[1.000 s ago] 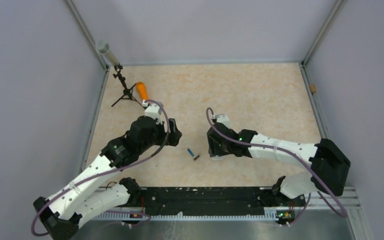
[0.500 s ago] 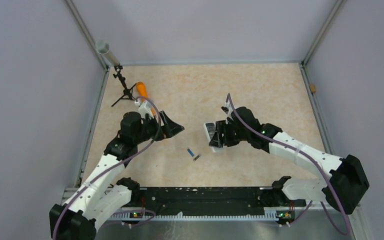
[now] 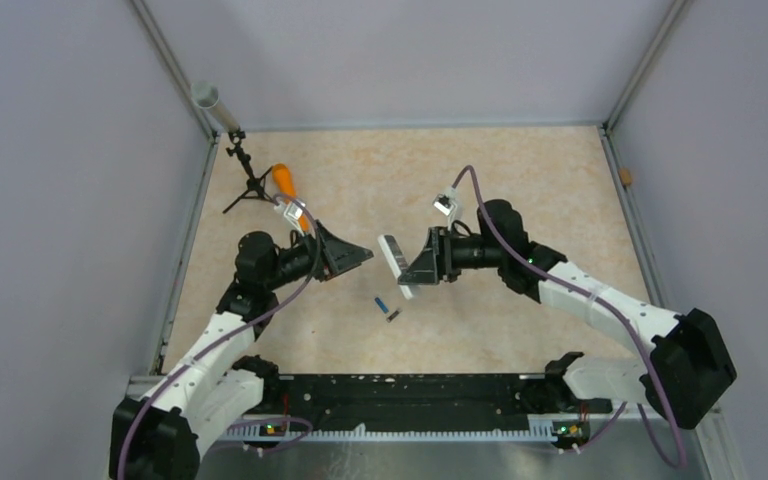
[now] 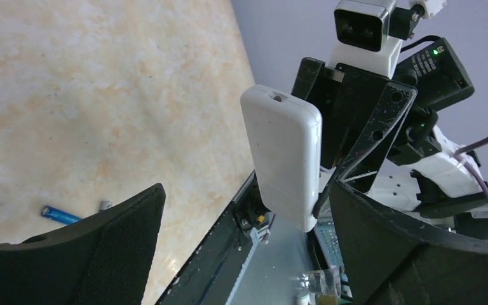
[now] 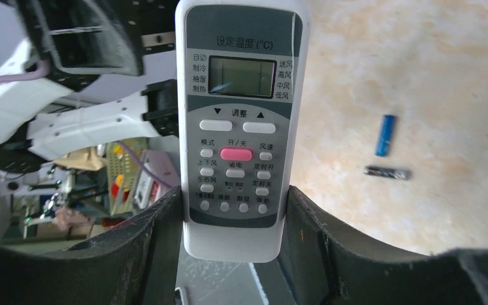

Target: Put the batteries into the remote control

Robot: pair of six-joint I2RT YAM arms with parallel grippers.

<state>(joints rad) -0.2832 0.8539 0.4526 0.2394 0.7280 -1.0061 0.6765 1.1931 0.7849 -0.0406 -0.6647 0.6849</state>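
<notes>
White remote control, pinched low by the half-closed right gripper, could twist loose if the empty, wide-open left gripper facing it knocks it.

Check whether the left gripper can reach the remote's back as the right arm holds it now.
Probably yes. The left gripper is open and faces the remote on its plain white back, which the right gripper holds up with nothing between them. Both batteries lie on the table.

Remote control in right tool
</notes>
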